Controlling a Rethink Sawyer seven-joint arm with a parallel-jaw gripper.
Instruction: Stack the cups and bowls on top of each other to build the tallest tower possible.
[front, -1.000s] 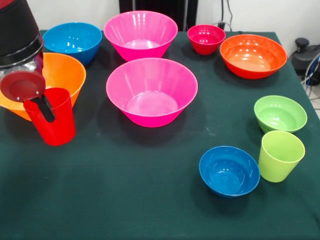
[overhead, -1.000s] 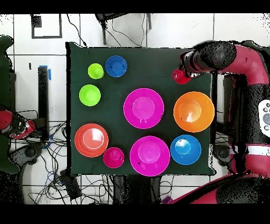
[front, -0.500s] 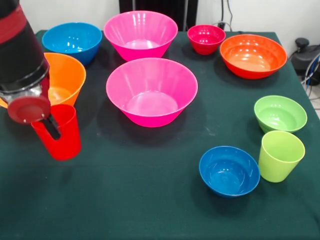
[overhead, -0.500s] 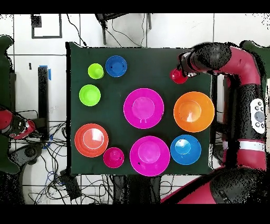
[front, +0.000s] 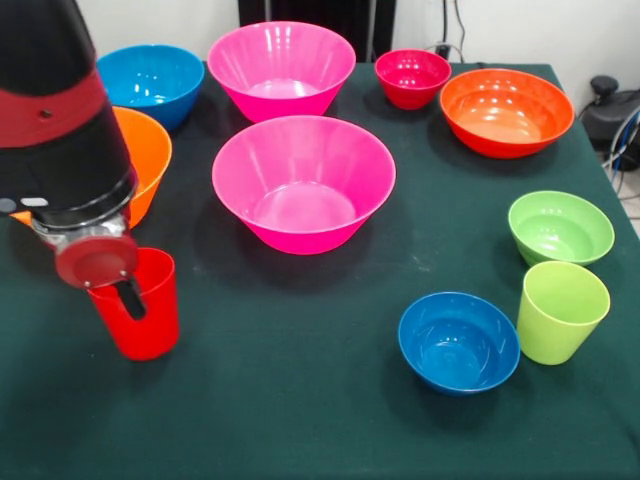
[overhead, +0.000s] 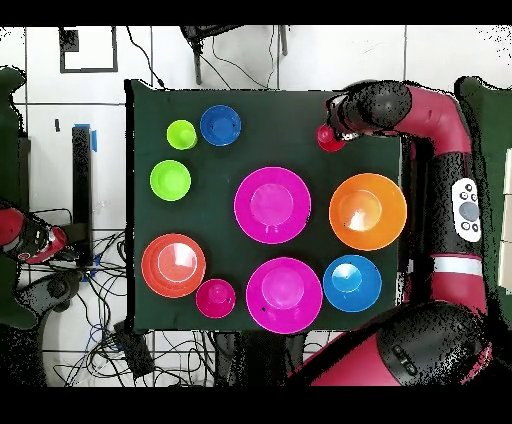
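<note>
My gripper (front: 128, 298) is shut on the rim of the red cup (front: 145, 322), one black finger (front: 129, 296) on its outer wall. The cup stands upright at the table's near left, in front of the yellow-orange bowl (front: 148, 152). From overhead the red cup (overhead: 327, 137) is near the table's top right. The lime green cup (front: 560, 312) stands at the right beside the small green bowl (front: 560, 228) and small blue bowl (front: 458, 342). The wide red-orange bowl (front: 506, 110) and small red bowl (front: 412, 77) sit at the back. No tower stands.
Two big pink bowls (front: 303, 183) (front: 281, 68) fill the middle and back. A mid-sized blue bowl (front: 150, 80) is at the back left. The dark green tablecloth (front: 300, 400) stretches between the red cup and the small blue bowl. Cables lie off the table's right edge.
The arm has lowered the red cup and moved it slightly right, away from the yellow-orange bowl. The other pieces have not moved.
</note>
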